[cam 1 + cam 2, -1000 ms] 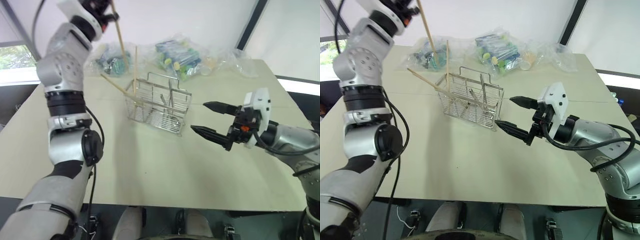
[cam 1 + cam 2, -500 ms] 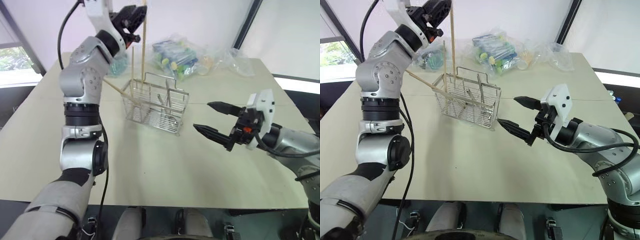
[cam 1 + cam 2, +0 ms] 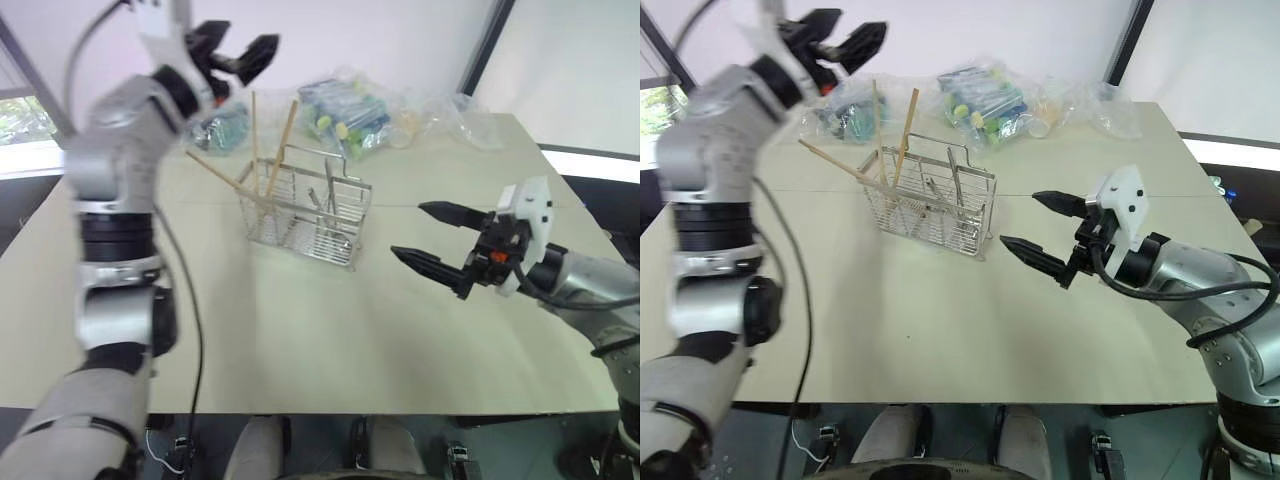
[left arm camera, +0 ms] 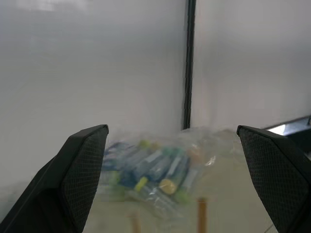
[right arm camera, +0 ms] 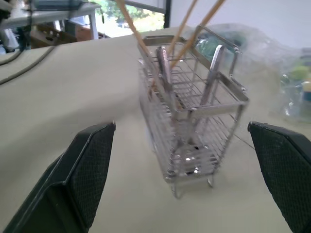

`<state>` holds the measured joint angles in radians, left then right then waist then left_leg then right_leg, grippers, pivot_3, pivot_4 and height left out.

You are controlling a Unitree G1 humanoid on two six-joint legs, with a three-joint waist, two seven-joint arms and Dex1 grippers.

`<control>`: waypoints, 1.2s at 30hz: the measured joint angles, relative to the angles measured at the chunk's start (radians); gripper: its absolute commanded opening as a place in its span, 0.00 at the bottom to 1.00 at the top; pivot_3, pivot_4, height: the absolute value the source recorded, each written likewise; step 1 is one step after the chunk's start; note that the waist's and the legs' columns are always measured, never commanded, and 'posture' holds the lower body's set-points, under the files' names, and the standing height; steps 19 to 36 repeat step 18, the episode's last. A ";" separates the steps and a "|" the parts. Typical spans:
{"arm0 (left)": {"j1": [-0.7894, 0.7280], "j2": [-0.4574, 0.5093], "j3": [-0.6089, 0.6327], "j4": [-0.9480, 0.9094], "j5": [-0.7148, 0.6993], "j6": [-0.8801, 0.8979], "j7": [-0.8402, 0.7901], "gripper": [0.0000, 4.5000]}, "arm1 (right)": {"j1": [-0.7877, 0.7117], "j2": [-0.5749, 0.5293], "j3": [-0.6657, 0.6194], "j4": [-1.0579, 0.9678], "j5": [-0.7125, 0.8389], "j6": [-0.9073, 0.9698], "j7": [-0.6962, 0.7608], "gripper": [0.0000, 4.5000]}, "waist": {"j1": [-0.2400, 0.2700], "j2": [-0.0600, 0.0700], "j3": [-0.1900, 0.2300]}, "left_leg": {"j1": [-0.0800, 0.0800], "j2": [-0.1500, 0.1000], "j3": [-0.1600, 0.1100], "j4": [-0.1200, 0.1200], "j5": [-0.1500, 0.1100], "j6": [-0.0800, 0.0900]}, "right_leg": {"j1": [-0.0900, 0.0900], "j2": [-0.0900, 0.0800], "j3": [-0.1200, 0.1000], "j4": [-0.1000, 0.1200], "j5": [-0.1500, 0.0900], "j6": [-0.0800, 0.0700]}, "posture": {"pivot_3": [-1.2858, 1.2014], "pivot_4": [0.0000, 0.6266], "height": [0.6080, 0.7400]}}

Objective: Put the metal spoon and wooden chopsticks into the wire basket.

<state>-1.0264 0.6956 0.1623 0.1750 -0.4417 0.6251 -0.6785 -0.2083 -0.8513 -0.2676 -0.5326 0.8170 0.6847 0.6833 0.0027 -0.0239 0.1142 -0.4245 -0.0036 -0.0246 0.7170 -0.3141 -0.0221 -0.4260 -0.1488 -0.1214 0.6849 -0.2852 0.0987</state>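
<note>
The wire basket (image 3: 305, 215) stands on the table left of centre. Three wooden chopsticks (image 3: 283, 145) stick out of its left end: one upright, one leaning right, one slanting far out to the left. A metal spoon handle (image 5: 212, 73) stands upright inside the basket. My left gripper (image 3: 235, 55) hangs open and empty, high above and to the left of the basket, apart from the chopsticks. My right gripper (image 3: 410, 230) is open and empty just right of the basket, pointing at it; in the right wrist view the basket (image 5: 194, 111) sits between its fingers (image 5: 87, 170).
Crinkled clear plastic bags (image 3: 355, 110) of coloured items lie along the table's far edge behind the basket, also ahead of the left gripper (image 4: 155, 170). Bare beige tabletop (image 3: 300, 330) spreads in front of the basket.
My left gripper has opened and let go of the chopstick, which now leans in the basket. The left hand has drawn away to the left. The right gripper has stayed open.
</note>
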 measured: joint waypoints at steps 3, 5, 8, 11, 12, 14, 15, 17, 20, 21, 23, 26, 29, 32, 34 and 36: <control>0.093 0.191 0.008 -0.020 0.002 -0.003 -0.166 0.99 | -0.041 -0.027 -0.012 0.086 -0.037 -0.026 0.051 1.00 | 0.001 0.000 0.000 | 0.000 0.000 0.000 0.001 0.000 0.000 | 0.000 -0.001 0.000 0.000 0.000 0.000 | 0.52 0.24 0.19; 0.173 0.285 0.030 -0.040 -0.003 -0.005 -0.240 0.99 | -0.083 -0.031 -0.002 0.134 -0.058 -0.045 0.083 1.00 | 0.002 0.000 0.000 | -0.001 0.000 0.000 0.001 0.000 0.000 | 0.000 -0.001 0.000 -0.001 0.000 0.000 | 0.52 0.24 0.19; 0.277 0.357 0.088 -0.089 -0.022 -0.002 -0.306 0.99 | -0.126 -0.032 0.025 0.200 -0.094 -0.069 0.126 1.00 | 0.011 -0.001 0.001 | -0.001 0.000 -0.003 0.002 0.000 0.000 | -0.002 -0.002 0.000 -0.002 -0.002 -0.003 | 0.52 0.24 0.19; 0.387 0.398 0.144 -0.175 -0.037 -0.002 -0.342 0.99 | -0.156 -0.028 0.065 0.230 -0.117 -0.086 0.165 1.00 | 0.013 0.000 0.002 | -0.001 -0.001 -0.003 0.002 0.000 0.000 | -0.002 -0.003 0.000 -0.002 -0.002 -0.003 | 0.52 0.24 0.19; 0.429 0.408 0.160 -0.206 -0.042 -0.002 -0.353 0.99 | -0.165 -0.026 0.075 0.238 -0.124 -0.091 0.175 1.00 | 0.011 0.001 0.002 | -0.001 -0.001 -0.003 0.002 0.000 0.000 | -0.002 -0.003 0.000 -0.002 -0.002 -0.003 | 0.52 0.24 0.19; 0.505 0.413 0.180 -0.258 -0.053 -0.004 -0.377 0.99 | -0.174 -0.022 0.089 0.260 -0.135 -0.095 0.191 1.00 | 0.010 0.001 0.002 | -0.002 -0.001 -0.002 0.002 0.000 0.000 | -0.001 -0.004 0.000 -0.002 -0.002 -0.003 | 0.52 0.24 0.19; 0.540 0.416 0.192 -0.278 -0.060 -0.004 -0.392 0.99 | -0.182 -0.018 0.097 0.265 -0.139 -0.096 0.196 1.00 | 0.008 0.002 0.003 | -0.002 0.000 -0.002 0.002 0.000 0.000 | -0.002 -0.003 0.000 -0.001 -0.002 -0.003 | 0.52 0.24 0.19; 0.595 0.423 0.207 -0.315 -0.070 -0.003 -0.411 0.99 | -0.187 -0.011 0.101 0.268 -0.146 -0.101 0.206 1.00 | 0.008 0.002 0.003 | -0.002 0.000 -0.002 0.001 0.000 0.000 | -0.001 -0.003 0.000 0.000 -0.002 -0.003 | 0.52 0.24 0.19; 0.605 0.427 0.208 -0.325 -0.071 -0.002 -0.412 0.99 | -0.187 -0.010 0.101 0.268 -0.146 -0.101 0.209 1.00 | 0.008 0.002 0.003 | -0.002 0.000 -0.003 0.001 0.000 0.000 | -0.002 -0.003 0.000 0.000 -0.002 -0.003 | 0.52 0.24 0.19; 0.605 0.427 0.208 -0.325 -0.071 -0.002 -0.412 0.99 | -0.187 -0.010 0.101 0.268 -0.146 -0.101 0.209 1.00 | 0.008 0.002 0.003 | -0.002 0.000 -0.003 0.001 0.000 0.000 | -0.002 -0.003 0.000 0.000 -0.002 -0.003 | 0.52 0.24 0.19; 0.605 0.427 0.208 -0.325 -0.071 -0.002 -0.412 0.99 | -0.187 -0.010 0.101 0.268 -0.146 -0.101 0.209 1.00 | 0.008 0.002 0.003 | -0.002 0.000 -0.003 0.001 0.000 0.000 | -0.002 -0.003 0.000 0.000 -0.002 -0.003 | 0.52 0.24 0.19; 0.605 0.427 0.208 -0.325 -0.071 -0.002 -0.412 0.99 | -0.187 -0.010 0.101 0.268 -0.146 -0.101 0.209 1.00 | 0.008 0.002 0.003 | -0.002 0.000 -0.003 0.001 0.000 0.000 | -0.002 -0.003 0.000 0.000 -0.002 -0.003 | 0.52 0.24 0.19; 0.605 0.427 0.208 -0.325 -0.071 -0.002 -0.412 0.99 | -0.187 -0.010 0.101 0.268 -0.146 -0.101 0.209 1.00 | 0.008 0.002 0.003 | -0.002 0.000 -0.003 0.001 0.000 0.000 | -0.002 -0.003 0.000 0.000 -0.002 -0.003 | 0.52 0.24 0.19; 0.605 0.427 0.208 -0.325 -0.071 -0.002 -0.412 0.99 | -0.187 -0.010 0.101 0.268 -0.146 -0.101 0.209 1.00 | 0.008 0.002 0.003 | -0.002 0.000 -0.003 0.001 0.000 0.000 | -0.002 -0.003 0.000 0.000 -0.002 -0.003 | 0.52 0.24 0.19; 0.605 0.427 0.208 -0.325 -0.071 -0.002 -0.412 0.99 | -0.187 -0.010 0.101 0.268 -0.146 -0.101 0.209 1.00 | 0.008 0.002 0.003 | -0.002 0.000 -0.003 0.001 0.000 0.000 | -0.002 -0.003 0.000 0.000 -0.002 -0.003 | 0.52 0.24 0.19; 0.605 0.427 0.208 -0.325 -0.071 -0.002 -0.412 0.99 | -0.187 -0.010 0.101 0.268 -0.146 -0.101 0.209 1.00 | 0.008 0.002 0.003 | -0.002 0.000 -0.003 0.001 0.000 0.000 | -0.002 -0.003 0.000 0.000 -0.002 -0.003 | 0.52 0.24 0.19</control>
